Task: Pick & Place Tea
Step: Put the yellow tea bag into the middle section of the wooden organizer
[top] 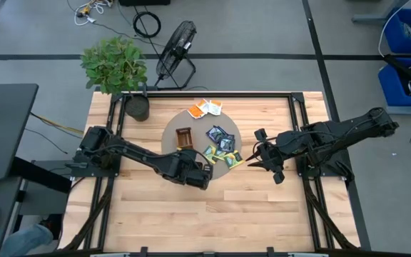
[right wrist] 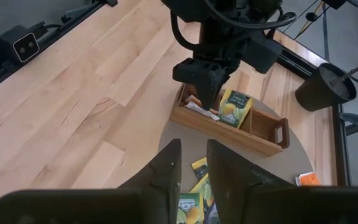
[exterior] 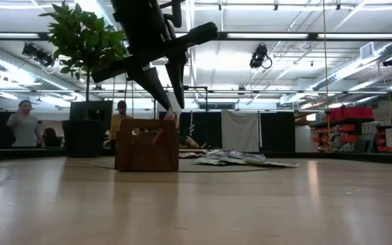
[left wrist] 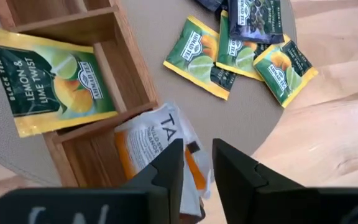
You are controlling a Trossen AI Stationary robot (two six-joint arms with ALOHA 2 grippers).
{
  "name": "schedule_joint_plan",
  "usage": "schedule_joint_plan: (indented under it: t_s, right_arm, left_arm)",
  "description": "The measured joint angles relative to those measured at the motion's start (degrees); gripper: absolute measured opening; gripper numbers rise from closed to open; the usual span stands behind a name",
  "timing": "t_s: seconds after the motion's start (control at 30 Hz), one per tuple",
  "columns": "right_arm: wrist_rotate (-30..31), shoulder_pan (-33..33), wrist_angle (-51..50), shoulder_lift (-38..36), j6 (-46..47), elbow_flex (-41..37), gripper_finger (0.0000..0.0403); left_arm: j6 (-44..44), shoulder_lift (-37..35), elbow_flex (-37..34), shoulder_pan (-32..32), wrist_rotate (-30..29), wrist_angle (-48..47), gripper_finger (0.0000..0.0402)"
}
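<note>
Orange-and-white paper tea sachet (left wrist: 157, 146) sits half inside the brown wooden tray's (left wrist: 82, 28) end compartment, left gripper (left wrist: 194, 163) fingers just loosening around it. It could tip out toward six o'clock. Right gripper (right wrist: 191, 163), empty at three o'clock, has fingers slightly parted.

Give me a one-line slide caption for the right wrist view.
Left gripper releases an orange-and-white tea sachet into the wooden tray, beside a yellow-green sachet already inside.

Glossy printed sachets (left wrist: 55, 84), paper-like, sit in a brown wood tray (left wrist: 98, 37); matt grey mat (left wrist: 247, 118) underneath, on a smooth pale wood table (top: 262, 214).
</note>
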Motion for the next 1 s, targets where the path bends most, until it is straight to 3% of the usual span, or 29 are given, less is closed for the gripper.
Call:
schedule_joint_plan:
  t_s: [0.37,0.57,0.73,0.93,1.0]
  right_arm:
    - [0.0,0.0,-0.5,0.0,-0.6,0.0,0.0084]
    - [-0.1,-1.4,-1.1,0.0,-1.8,0.0,0.0084]
    - [-0.4,-7.7,-3.0,2.5,-3.0,0.0,0.0084]
    - [-11.4,-12.7,-4.6,8.9,-3.5,-0.5,0.0089]
    - [-12.2,-12.8,-3.7,12.0,-5.1,-1.4,0.01]
  left_arm:
    - [6.4,-1.9,0.9,-0.5,-1.3,-0.2,0.0096]
    - [16.9,-2.9,6.0,-1.8,-7.8,-1.2,0.0097]
    - [26.3,-3.6,9.2,-2.5,-12.0,-7.1,0.0097]
    - [31.0,-4.2,9.4,-3.0,-13.5,-12.7,0.0097]
    - [32.5,-4.2,9.4,-3.0,-13.5,-15.2,0.0097]
